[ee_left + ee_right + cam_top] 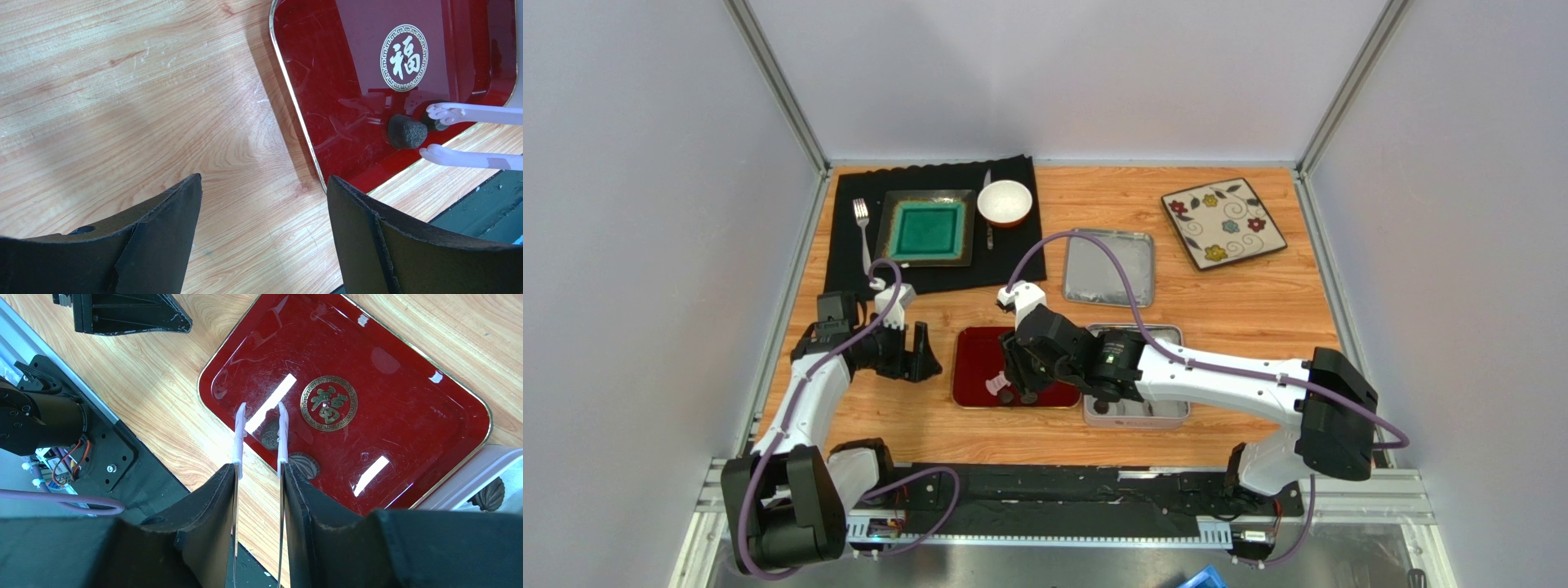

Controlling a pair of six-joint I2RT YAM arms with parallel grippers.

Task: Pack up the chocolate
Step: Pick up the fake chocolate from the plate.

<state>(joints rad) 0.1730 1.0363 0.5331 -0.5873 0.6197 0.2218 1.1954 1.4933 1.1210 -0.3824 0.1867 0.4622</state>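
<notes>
Your left arm (808,410) and right arm (1228,374) wear white shells with black joints; purple cables (1081,232) loop off both (loosely), and the fingers (166,239) are black wedges.

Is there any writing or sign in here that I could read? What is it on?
"福": a single Chinese character inside a round emblem, printed in the middle of the red tray.
No other word, label, brand or number is readable in any of the views.
</notes>
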